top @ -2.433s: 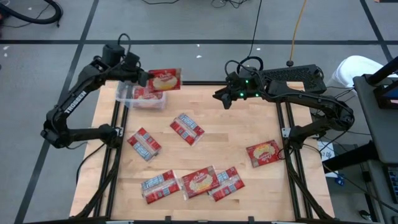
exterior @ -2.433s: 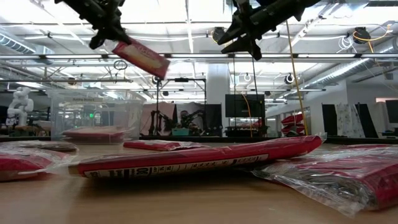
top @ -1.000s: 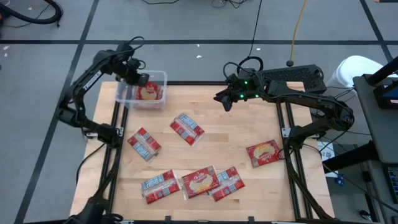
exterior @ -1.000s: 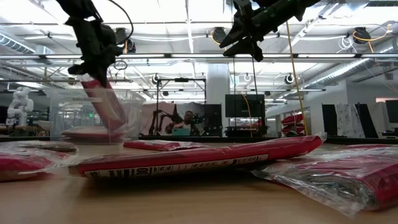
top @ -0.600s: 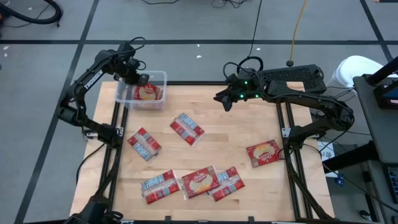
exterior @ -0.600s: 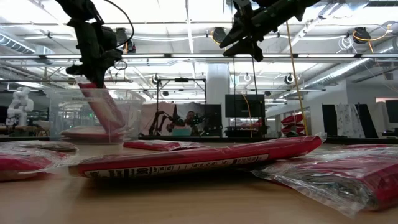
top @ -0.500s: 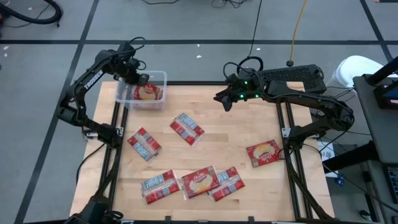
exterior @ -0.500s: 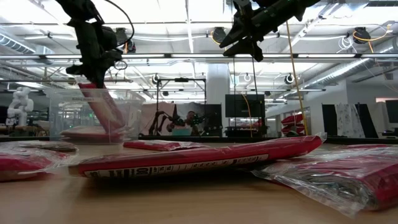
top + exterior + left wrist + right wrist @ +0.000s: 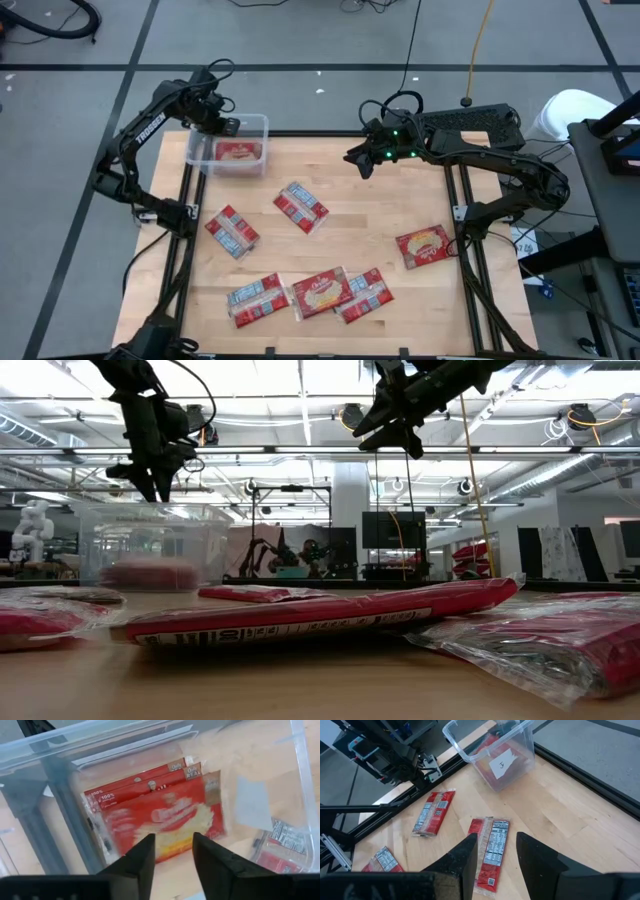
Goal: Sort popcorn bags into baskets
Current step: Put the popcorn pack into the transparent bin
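Six popcorn bags (image 9: 301,205) on table (one basket (image 9: 258,125)).

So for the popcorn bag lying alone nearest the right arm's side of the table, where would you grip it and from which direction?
Probably from straight above, pinching across one long edge. That popcorn bag lies flat on the table, picture side up, slightly askew, with nothing touching it. The open right gripper hovers over the table's far edge and would have to come toward it.
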Robot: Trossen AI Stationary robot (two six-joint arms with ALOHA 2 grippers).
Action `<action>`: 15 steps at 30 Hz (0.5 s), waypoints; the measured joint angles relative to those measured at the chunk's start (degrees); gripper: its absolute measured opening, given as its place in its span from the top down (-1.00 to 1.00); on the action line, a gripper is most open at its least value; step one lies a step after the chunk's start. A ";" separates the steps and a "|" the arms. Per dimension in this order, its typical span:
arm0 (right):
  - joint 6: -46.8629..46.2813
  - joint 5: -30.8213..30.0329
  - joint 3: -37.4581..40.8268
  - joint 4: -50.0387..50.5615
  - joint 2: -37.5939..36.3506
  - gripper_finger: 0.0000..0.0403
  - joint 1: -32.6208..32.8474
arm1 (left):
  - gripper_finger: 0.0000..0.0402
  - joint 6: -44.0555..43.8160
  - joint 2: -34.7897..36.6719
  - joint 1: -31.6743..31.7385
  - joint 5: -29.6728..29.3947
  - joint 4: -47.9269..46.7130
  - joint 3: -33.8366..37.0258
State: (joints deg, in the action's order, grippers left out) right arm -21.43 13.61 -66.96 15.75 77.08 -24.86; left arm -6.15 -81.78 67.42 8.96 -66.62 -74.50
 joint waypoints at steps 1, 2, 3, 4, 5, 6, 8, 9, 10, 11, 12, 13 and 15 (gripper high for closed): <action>-0.25 0.00 0.00 0.00 0.00 0.35 0.00 | 0.27 0.00 0.00 0.00 0.14 0.15 0.00; -0.50 0.00 0.00 0.00 0.00 0.35 0.00 | 0.23 0.00 0.00 0.00 0.30 0.18 0.00; -0.80 -0.01 0.00 0.00 0.00 0.35 0.00 | 0.21 0.00 0.00 0.00 0.39 0.14 0.00; -1.06 -0.01 0.00 0.00 0.00 0.35 0.00 | 0.20 0.02 0.00 0.00 0.41 0.12 0.00; -1.42 0.00 0.00 0.00 0.00 0.35 0.00 | 0.19 0.09 0.02 0.00 0.54 0.04 0.00; -1.85 0.00 0.00 0.00 0.00 0.35 0.00 | 0.18 0.23 0.02 0.00 0.94 -0.29 0.00; -2.89 -0.02 0.00 0.00 0.00 0.35 0.00 | 0.19 0.28 0.04 0.00 2.22 -0.82 0.01; -3.57 0.00 0.00 0.02 0.00 0.35 0.00 | 0.20 0.28 0.12 0.00 3.15 -0.84 0.02; -4.23 -0.02 0.00 0.03 0.00 0.35 0.00 | 0.22 0.45 0.33 0.00 4.34 -0.83 0.02; -4.96 -0.01 0.00 0.11 0.00 0.35 0.00 | 0.24 0.82 0.66 -0.03 5.73 -0.80 0.02; -5.55 -0.01 0.00 0.39 0.00 0.35 0.00 | 0.26 1.17 1.09 -0.17 7.09 -0.65 0.02; -6.19 0.00 0.00 0.90 0.00 0.35 0.11 | 0.28 1.41 1.62 -0.56 8.06 -0.43 0.02; -7.11 -0.02 0.00 2.70 0.00 0.35 0.29 | 0.33 1.71 2.78 -1.58 8.96 0.18 0.04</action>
State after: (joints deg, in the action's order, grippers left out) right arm -28.54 13.59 -66.96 18.44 77.08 -24.57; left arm -4.44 -79.00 65.84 17.92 -66.44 -74.46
